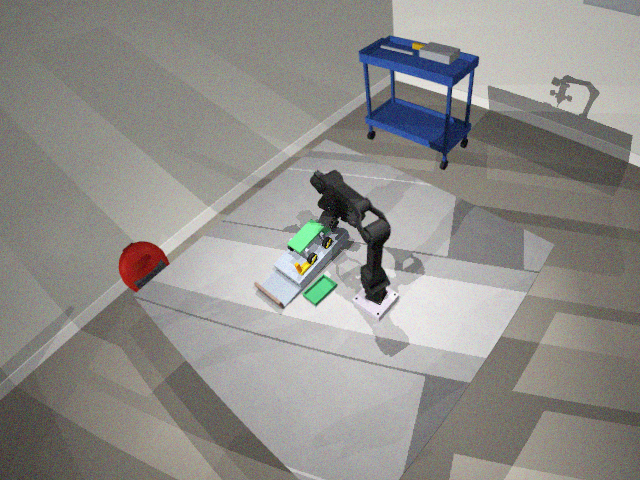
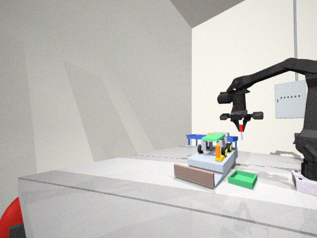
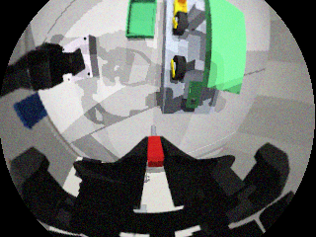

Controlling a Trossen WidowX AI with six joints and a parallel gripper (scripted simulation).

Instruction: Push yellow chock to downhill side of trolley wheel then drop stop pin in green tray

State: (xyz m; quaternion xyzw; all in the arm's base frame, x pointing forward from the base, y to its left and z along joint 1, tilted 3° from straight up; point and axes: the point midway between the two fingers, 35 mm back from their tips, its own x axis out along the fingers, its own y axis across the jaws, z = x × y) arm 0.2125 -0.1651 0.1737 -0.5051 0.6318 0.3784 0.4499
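Note:
The trolley with its green top (image 1: 307, 236) (image 2: 213, 137) (image 3: 226, 46) stands on the pale blue ramp (image 1: 288, 270) (image 2: 204, 162). The yellow chock (image 1: 301, 267) (image 2: 219, 157) with its orange handle sits on the ramp at the downhill side of the near front wheel; it looks close against it, but contact is too small to tell. My gripper (image 2: 240, 129) (image 3: 153, 138) is shut on the red head of the stop pin (image 2: 240, 128) (image 3: 155, 152). The pin hangs upright, clear of the ramp, above and beside its uphill end. The green tray (image 1: 320, 289) (image 2: 242, 178) (image 3: 141, 19) is empty.
A brown end board (image 1: 269, 294) (image 2: 193, 175) stands at the ramp's foot. The tray lies beside the ramp, between it and the arm's white base plate (image 1: 376, 304) (image 2: 304, 183). A blue cart (image 1: 418, 60) stands far behind, and a red round object (image 1: 142, 262) is beyond the table.

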